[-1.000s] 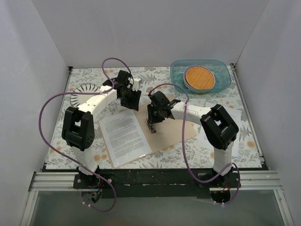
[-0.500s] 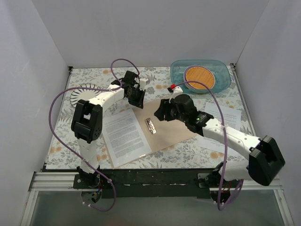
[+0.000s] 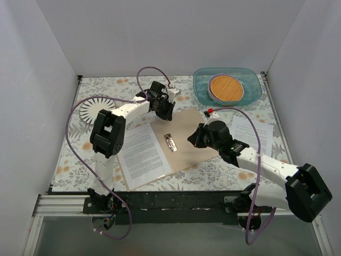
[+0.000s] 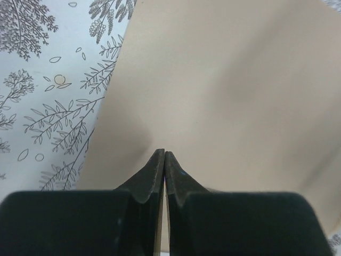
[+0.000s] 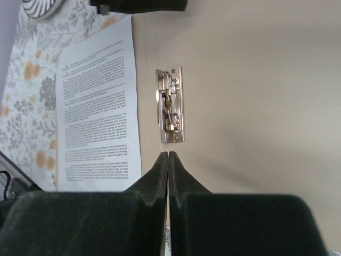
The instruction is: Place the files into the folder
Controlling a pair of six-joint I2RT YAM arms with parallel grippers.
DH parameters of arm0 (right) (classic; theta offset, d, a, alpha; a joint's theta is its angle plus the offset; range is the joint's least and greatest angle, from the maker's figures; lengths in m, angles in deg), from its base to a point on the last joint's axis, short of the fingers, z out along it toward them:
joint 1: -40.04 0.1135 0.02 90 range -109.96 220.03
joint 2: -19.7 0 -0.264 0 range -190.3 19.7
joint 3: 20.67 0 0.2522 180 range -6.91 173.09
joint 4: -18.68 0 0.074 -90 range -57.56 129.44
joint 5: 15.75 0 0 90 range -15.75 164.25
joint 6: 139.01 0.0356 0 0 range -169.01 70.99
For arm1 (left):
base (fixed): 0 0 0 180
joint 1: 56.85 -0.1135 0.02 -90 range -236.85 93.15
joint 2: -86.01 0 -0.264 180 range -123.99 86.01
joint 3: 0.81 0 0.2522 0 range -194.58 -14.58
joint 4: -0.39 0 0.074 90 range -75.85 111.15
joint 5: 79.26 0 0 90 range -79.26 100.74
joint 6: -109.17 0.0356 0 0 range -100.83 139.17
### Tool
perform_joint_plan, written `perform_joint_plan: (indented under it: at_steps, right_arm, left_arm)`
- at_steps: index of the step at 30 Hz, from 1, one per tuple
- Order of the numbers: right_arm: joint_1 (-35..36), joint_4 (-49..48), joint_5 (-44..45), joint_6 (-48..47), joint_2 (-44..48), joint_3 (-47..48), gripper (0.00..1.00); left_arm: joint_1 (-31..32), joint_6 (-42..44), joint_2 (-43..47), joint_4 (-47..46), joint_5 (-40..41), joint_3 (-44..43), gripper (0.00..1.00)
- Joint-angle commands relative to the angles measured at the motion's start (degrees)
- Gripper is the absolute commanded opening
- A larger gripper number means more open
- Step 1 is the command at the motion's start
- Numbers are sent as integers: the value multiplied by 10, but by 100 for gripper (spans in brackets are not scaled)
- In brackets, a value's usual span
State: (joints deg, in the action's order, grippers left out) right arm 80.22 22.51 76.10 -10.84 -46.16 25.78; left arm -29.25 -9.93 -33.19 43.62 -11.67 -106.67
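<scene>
The folder lies open and flat in the middle of the table, its metal clip on the spine. One of the files rests on its left half, and another sheet lies on the cloth to the right, partly under my right arm. My left gripper is shut at the folder's far edge, its tips over bare brown cover. Over the right cover, my right gripper is shut with tips just short of the clip, the printed sheet beside it.
A blue-green tub holding an orange disc stands at the back right. A striped white plate sits at the back left. White walls close in three sides, and a floral cloth covers the table.
My left gripper has slid right along the folder's far edge and shut. The right arm has stretched out, carrying its gripper from the clip area to the right cover, and it is shut now.
</scene>
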Motion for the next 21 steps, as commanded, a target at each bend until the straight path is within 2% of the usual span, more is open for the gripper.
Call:
perform_joint_plan:
  at_steps: [1,2,3,4,7,8,14,21]
  right_arm:
    - [47,24,43,-84,-58,89,17]
    - [59,27,56,-91,-76,98,51]
    - [60,20,70,-94,-82,99,59]
    - [61,12,70,-105,-90,99,59]
    - [74,0,102,-125,-116,105,23]
    - [83,5,116,-136,-132,110,3]
    - [106,-9,163,-155,-189,120,1]
    - [120,-18,145,-172,-258,151,1]
  left_arm:
    - [0,9,-36,-5,12,-28,0]
    - [1,10,-41,-5,22,-29,0]
    - [1,10,-51,-7,27,-30,0]
    - [2,10,-54,-8,32,-29,0]
    - [2,14,-64,-7,49,-24,0]
    - [3,18,-65,-8,61,-21,0]
    - [3,24,-69,-7,96,5,0]
    - [3,24,-68,0,120,24,0]
